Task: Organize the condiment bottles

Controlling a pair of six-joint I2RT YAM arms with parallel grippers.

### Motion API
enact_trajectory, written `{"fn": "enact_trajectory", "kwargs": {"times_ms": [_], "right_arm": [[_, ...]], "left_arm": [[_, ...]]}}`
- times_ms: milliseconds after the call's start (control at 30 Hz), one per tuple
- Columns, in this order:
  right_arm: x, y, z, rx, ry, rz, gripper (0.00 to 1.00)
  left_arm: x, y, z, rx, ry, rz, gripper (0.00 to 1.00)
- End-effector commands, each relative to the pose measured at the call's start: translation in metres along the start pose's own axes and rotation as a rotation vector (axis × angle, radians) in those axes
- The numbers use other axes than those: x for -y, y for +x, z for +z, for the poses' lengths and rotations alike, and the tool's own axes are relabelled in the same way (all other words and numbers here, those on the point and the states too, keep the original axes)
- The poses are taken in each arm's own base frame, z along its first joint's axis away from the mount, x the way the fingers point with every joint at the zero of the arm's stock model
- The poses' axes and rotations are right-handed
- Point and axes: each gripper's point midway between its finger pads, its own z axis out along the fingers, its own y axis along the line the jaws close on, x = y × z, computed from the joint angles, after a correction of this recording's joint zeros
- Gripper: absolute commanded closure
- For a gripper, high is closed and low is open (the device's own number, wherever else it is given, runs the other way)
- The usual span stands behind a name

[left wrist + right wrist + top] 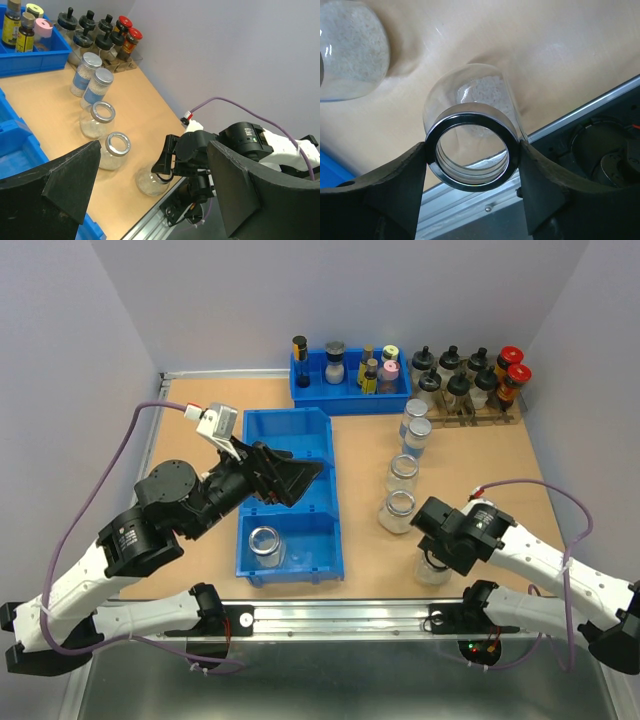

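Several condiment bottles, clear glass jars with silvery rims, stand in a row right of the blue bin (300,435): two lidded ones (415,415) (417,436) and two open ones (402,472) (396,510). Another jar (265,545) sits in the bin's near compartment. My right gripper (433,540) is shut on the rim of the nearest jar (470,90), which stands by the table's front edge; both fingers (395,190) touch the rim. That jar (149,182) also shows in the left wrist view. My left gripper (300,480) hovers open over the bin's middle, holding nothing.
A blue tray (350,398) of small coloured bottles stands at the back. A rack (470,415) of black- and red-capped bottles stands to its right. A metal rail (340,618) runs along the near edge, just below the held jar.
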Motion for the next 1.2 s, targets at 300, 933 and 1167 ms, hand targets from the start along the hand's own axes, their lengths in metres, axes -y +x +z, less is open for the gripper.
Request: {"fn": "enact_trajectory", "kwargs": {"times_ms": [300, 933, 1167], "right_arm": [[-0.067, -0.009, -0.033, -0.016, -0.280, -0.183, 1.00], [-0.215, -0.017, -0.146, -0.157, -0.696, -0.410, 1.00], [-0.229, 0.006, -0.152, -0.254, -0.772, -0.438, 1.00]], "left_arm": [[-0.004, -0.013, -0.009, 0.059, -0.011, 0.010, 0.01], [-0.020, -0.037, -0.046, 0.155, -0.071, -0.077, 0.01], [-0.023, -0.040, -0.051, 0.172, -0.081, -0.090, 0.02]]}}
